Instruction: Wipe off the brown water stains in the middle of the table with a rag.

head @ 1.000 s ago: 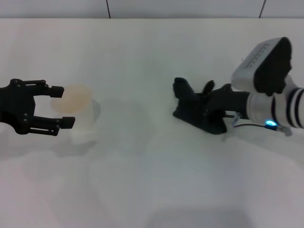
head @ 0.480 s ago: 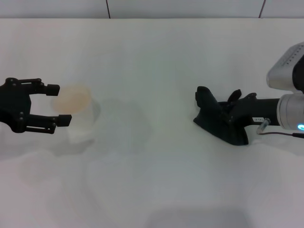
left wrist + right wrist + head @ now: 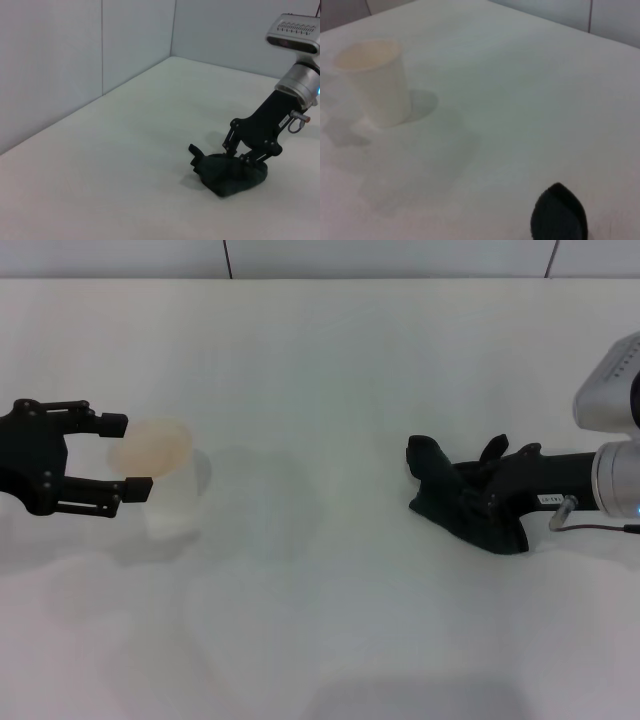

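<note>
The black rag [image 3: 462,503] lies bunched on the white table [image 3: 330,360], right of the middle. My right gripper [image 3: 484,498] reaches in from the right, shut on the rag and pressing it onto the tabletop. The left wrist view shows the same gripper [image 3: 248,156] and rag [image 3: 227,175]. A dark tip of the rag [image 3: 559,218] shows in the right wrist view. No orange-brown stain shows; only a faint greyish patch [image 3: 255,502] marks the middle of the table. My left gripper [image 3: 125,454] hovers open and empty at the far left, beside the cup.
A whitish translucent cup [image 3: 162,478] with an orange tint inside stands upright at the left, just right of my left gripper; it also shows in the right wrist view [image 3: 375,80]. A grey wall [image 3: 75,60] borders the table's far side.
My right gripper has dragged the rag from nearer the middle toward the right, then nearly stopped. My left gripper has stayed in place, still open.
</note>
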You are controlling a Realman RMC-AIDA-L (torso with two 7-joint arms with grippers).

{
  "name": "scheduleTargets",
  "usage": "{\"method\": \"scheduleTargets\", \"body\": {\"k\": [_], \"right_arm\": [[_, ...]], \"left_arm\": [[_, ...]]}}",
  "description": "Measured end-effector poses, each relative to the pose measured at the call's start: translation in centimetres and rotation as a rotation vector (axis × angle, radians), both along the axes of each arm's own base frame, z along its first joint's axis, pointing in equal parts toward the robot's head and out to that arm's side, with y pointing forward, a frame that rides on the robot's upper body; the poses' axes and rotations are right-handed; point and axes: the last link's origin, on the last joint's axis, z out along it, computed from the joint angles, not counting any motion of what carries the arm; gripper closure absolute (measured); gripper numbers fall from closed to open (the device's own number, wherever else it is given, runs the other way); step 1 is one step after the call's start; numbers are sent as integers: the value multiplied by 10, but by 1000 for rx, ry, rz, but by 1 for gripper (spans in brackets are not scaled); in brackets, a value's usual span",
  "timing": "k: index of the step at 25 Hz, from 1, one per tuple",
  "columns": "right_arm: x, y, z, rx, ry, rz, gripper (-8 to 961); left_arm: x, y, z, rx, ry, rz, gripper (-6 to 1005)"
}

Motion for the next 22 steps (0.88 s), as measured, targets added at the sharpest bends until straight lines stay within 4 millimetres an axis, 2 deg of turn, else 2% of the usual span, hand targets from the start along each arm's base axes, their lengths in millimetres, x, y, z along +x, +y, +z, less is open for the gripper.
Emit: {"method": "scheduleTargets", "body": {"k": [5,11,13,19,22], "right_arm": [[-6,0,4,11,20,32,807],[-11,3,11,25,45,75,620],[-12,1,14,12,42,112,385],[-11,0,25,9,73,151,156],[-11,-2,31,4,121,176,120]], "left_arm": [[-1,-1,0,1,0,2,119],[0,-2,2,4,6,-6,119],[0,-3,2,2,5,-6,119],[2,-5,3,-6,0,-17,119],[5,-9,7,-4,-13,-38,119]]}}
